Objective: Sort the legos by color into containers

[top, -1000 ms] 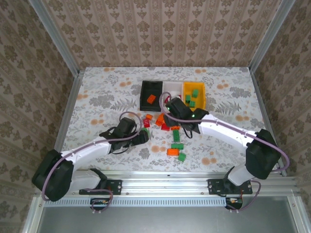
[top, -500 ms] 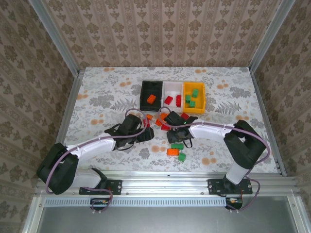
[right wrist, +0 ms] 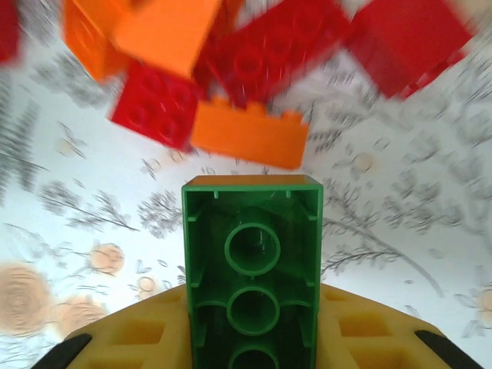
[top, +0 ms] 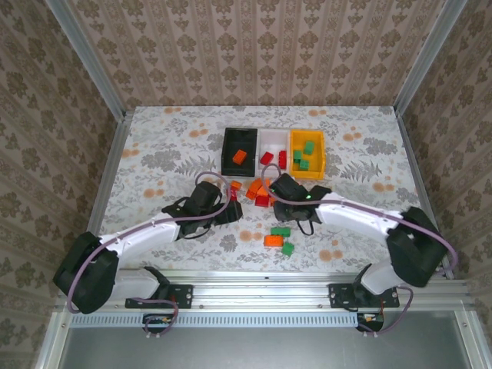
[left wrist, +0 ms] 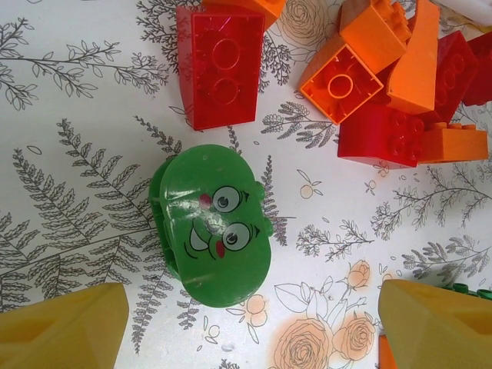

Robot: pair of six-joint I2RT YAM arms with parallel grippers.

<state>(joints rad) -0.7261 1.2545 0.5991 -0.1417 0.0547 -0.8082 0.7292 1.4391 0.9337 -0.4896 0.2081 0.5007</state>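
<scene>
Near pile: R gripper clamps green brick; L gripper agape.

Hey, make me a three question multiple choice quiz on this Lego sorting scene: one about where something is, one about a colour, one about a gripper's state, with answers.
1. Which bin holds green bricks? A black, B white, C yellow.
2. What colour is the brick in the right gripper? A green, B red, C orange.
3. How is the left gripper? A shut on a red brick, B open over a green face piece, C shut on an orange brick.

Answers:
1 C: in the top view the green bricks lie in the yellow bin.
2 A: the right wrist view shows a green brick clamped in its jaws.
3 B: its jaws stand wide apart, and the green face piece lies free below them.
</scene>
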